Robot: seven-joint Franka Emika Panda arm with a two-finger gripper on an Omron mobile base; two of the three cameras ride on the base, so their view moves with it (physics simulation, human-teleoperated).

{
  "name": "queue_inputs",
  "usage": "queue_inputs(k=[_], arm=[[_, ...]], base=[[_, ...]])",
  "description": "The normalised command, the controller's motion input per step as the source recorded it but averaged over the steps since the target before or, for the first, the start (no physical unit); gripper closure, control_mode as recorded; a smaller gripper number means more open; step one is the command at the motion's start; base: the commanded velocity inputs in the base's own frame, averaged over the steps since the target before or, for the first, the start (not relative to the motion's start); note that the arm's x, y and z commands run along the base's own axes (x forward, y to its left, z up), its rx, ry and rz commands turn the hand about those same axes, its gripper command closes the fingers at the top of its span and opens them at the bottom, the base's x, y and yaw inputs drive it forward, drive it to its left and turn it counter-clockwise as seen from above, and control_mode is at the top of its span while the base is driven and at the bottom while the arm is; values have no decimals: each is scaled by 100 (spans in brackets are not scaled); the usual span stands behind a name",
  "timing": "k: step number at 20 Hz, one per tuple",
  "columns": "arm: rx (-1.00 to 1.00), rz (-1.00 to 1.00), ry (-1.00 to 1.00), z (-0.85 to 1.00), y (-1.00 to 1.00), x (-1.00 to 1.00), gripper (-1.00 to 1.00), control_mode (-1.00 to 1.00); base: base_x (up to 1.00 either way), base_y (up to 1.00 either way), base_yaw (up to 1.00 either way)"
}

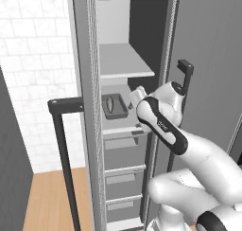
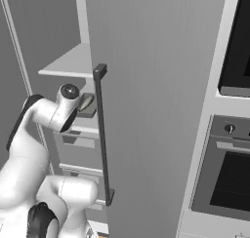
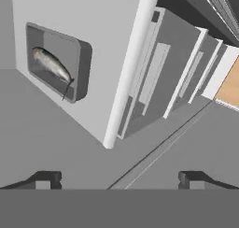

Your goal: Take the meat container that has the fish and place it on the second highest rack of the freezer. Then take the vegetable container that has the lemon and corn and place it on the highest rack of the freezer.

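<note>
The fingers point(image 3: 119, 180) stand wide apart and hold nothing. The fish point(image 3: 51, 63) lies in its grey container point(image 3: 79, 68) on the lower white shelf point(image 3: 116, 59). In the right base view, the freezer door point(image 2: 156, 110) hides most of the container.

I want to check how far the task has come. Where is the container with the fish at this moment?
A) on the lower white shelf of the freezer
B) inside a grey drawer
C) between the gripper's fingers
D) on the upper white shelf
A: the container with the fish sits on the lower shelf of the freezer, under the upper shelf; the gripper is open and holds nothing.
</note>
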Motion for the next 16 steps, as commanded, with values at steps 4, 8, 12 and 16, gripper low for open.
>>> queue_inputs(k=[4,8,12,16], arm=[[-12,34,20,53,0,-100,-100,-100],[-41,37,10,11,-2,-100,-100,-100],[-49,41,-8,5,-35,-100,-100,-100],[-35,48,-15,18,-75,-100,-100,-100]], base=[[0,0,0],[0,0,0],[0,0,0],[0,0,0]])
